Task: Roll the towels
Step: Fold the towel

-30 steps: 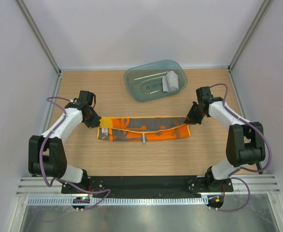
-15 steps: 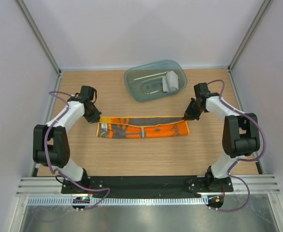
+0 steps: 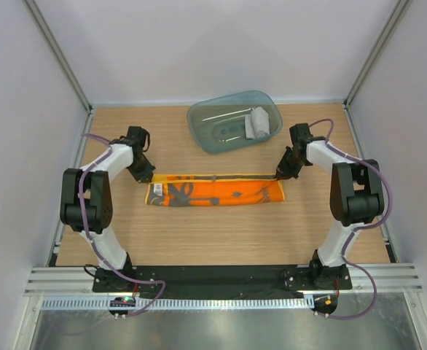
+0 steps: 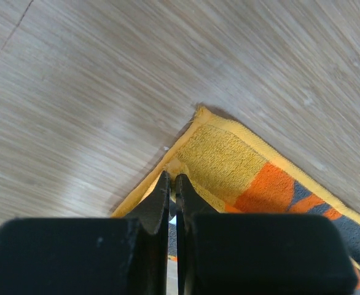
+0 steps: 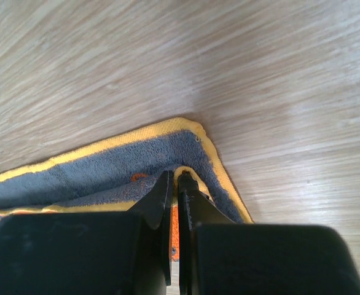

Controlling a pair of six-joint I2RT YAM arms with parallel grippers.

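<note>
Seemingly half the job is done: the grey towel (image 3: 258, 122) is sitting bundled, apparently rolled, in the right end of the tray (image 3: 192, 119), while the orange towel (image 3: 213, 192) is lying on the bench (image 3: 199, 233) near the tray's front side as a long folded strip, not yet rolled. The left end effector (image 3: 146, 177) is pinching the strip's far-left corner and the right end effector (image 3: 280, 175) its far-right corner. No label or writing is showing readably.

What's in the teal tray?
A rolled grey towel lies at the right end of the tray. Thin pale streaks show to its left; whether they are objects or glare is unclear. The towel covers whatever is under it.
</note>
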